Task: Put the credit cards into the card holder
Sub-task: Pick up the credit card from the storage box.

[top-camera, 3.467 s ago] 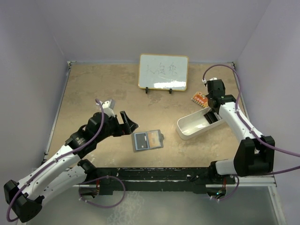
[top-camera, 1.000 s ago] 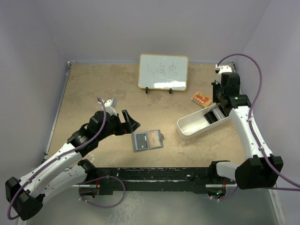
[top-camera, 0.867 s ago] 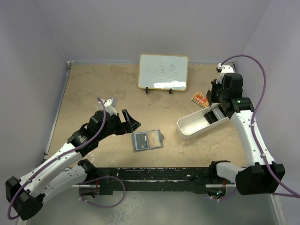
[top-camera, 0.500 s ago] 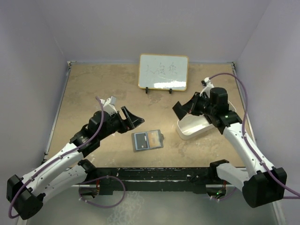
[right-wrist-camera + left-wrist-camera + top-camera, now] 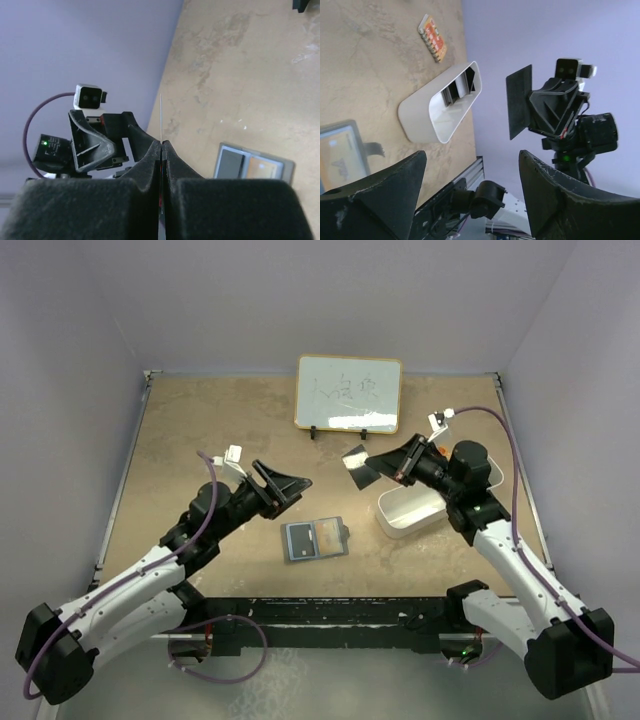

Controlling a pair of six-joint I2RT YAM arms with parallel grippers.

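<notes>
The grey card holder (image 5: 314, 538) lies open on the table in front of the arms, with an orange-gold card (image 5: 326, 535) lying in its right half. It also shows in the right wrist view (image 5: 252, 167). My right gripper (image 5: 392, 464) is shut on a thin card (image 5: 356, 465) and holds it in the air left of the tray. The card looks dark here and in the left wrist view (image 5: 519, 107), and edge-on in the right wrist view (image 5: 161, 120). My left gripper (image 5: 287, 485) is open and empty, raised, facing the held card.
A white oblong tray (image 5: 412, 512) lies right of the card holder, under my right arm. A small whiteboard (image 5: 348, 393) stands at the back. A small orange patterned piece (image 5: 432, 37) lies beyond the tray. Purple walls close in the sides.
My right arm has swung from the back right by the tray toward the middle and now holds a card up. My left gripper has risen and turned toward it.
</notes>
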